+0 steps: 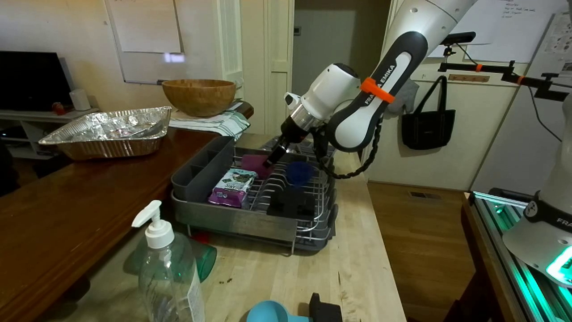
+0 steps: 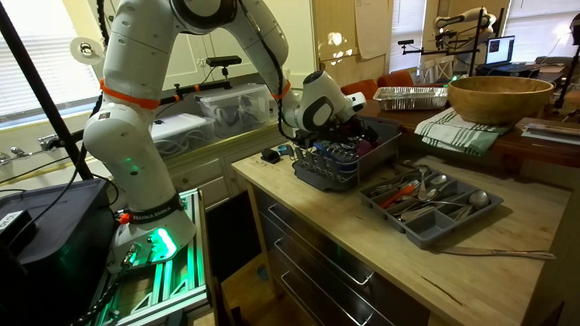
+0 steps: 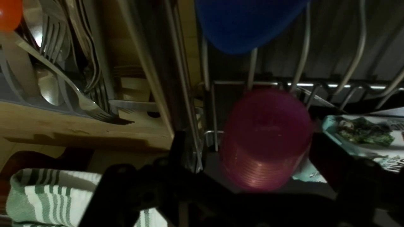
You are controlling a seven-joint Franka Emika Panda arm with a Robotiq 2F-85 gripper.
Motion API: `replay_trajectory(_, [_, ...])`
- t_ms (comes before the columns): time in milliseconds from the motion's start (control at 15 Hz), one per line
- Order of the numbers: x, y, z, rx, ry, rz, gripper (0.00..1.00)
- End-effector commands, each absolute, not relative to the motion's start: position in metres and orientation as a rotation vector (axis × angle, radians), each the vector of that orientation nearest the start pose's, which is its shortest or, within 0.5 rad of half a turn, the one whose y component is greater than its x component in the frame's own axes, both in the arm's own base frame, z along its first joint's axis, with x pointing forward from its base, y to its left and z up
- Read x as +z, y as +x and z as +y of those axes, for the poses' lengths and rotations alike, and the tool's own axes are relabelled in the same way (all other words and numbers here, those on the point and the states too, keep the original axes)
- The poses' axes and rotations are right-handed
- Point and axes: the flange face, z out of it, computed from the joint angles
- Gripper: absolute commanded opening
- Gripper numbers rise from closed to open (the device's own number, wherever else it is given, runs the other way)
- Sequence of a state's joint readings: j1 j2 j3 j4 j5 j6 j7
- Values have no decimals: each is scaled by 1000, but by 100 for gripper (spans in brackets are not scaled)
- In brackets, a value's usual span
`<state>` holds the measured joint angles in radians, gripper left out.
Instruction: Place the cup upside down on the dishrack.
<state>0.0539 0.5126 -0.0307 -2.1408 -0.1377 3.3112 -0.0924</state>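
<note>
Standing apart, fingers (image 3: 331, 157) flank purple cup (image 3: 266, 138) in dishrack (image 1: 241, 221) on wooden counter (image 1: 353, 250); black bag (image 1: 428, 129) hangs on wall (image 1: 391, 167).

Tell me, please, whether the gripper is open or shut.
The gripper is open: in the wrist view, one finger stands clear of the cup.

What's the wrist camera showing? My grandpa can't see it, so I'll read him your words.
A magenta cup is in a wire dishrack, framed between the spread fingers of the end effector. At top is a blue rounded thing, at right a printed packet, at left cutlery and a striped towel.
</note>
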Motion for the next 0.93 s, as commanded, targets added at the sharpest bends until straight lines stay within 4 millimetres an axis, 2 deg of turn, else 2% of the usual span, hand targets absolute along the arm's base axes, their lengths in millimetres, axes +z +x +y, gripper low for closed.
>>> replay_trajectory(0, [224,617,31,-1024,-2998,-433,100])
replay_trajectory(267, [220,619,35,-1019,-2996,-434,100])
replay_trajectory(400, [218,620,34,-1020,-3002,-435,75])
replay_trajectory(600, [216,621,34,-1017,-3003,-430,49])
replay_trajectory(667, [215,621,34,-1007,-3008,-429,43])
replay_trajectory(867, [229,622,37,-990,-3021,-454,43])
